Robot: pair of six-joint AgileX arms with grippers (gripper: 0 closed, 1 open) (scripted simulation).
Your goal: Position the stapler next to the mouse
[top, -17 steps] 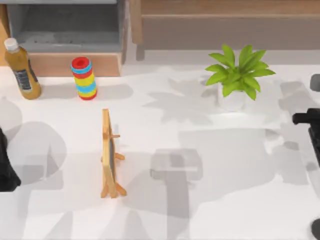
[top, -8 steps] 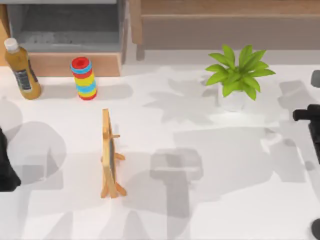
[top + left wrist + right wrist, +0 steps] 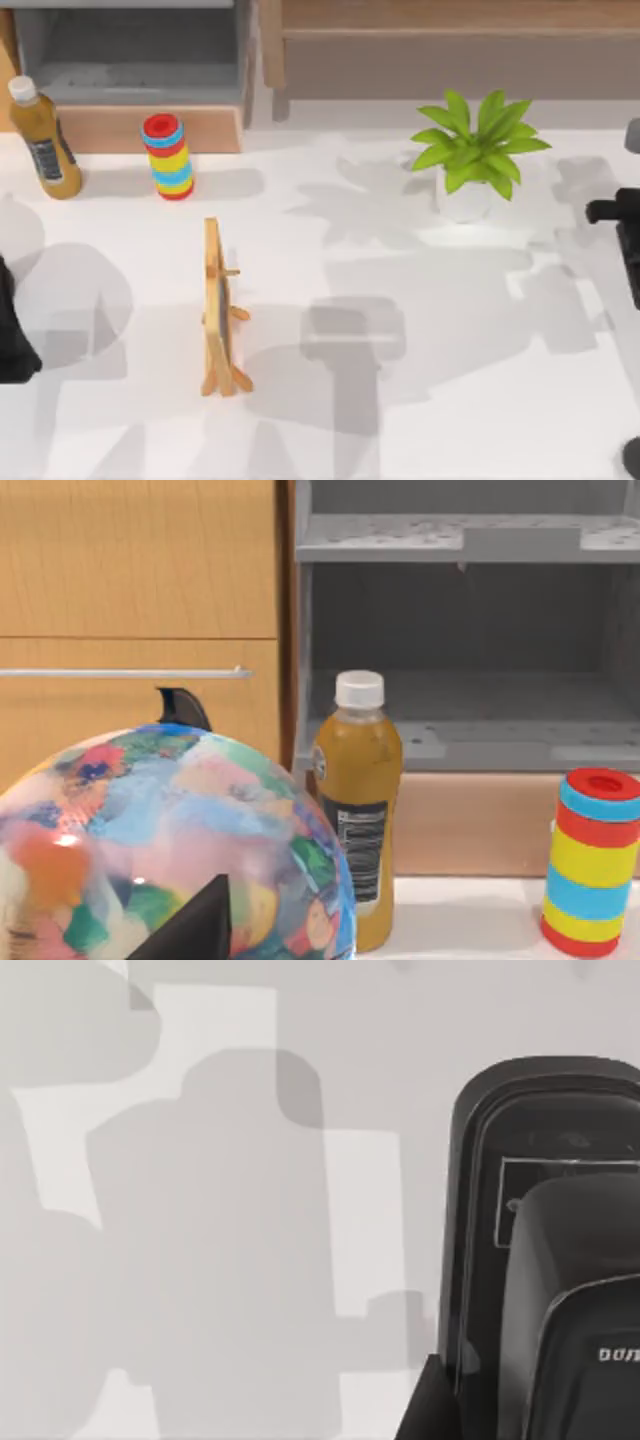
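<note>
Left arm (image 3: 12,335): parked at the tabletop's left edge; whether its pincer is clenched or released cannot be told.
Amber plastic bottle with white cap (image 3: 45,140): upright, far left, before the grey shelf unit (image 3: 130,50).
Striped ring stack in red, yellow and blue (image 3: 168,157): upright, near the bottle.
Small wooden easel chalkboard (image 3: 220,310): standing, left of centre.
Green potted plant (image 3: 480,150): right of centre.
Slim black oblong stapler (image 3: 540,1260): on the white tabletop (image 3: 400,420), close under the right wrist camera.
Right arm (image 3: 628,245): at the right edge; pincer state cannot be told.
</note>
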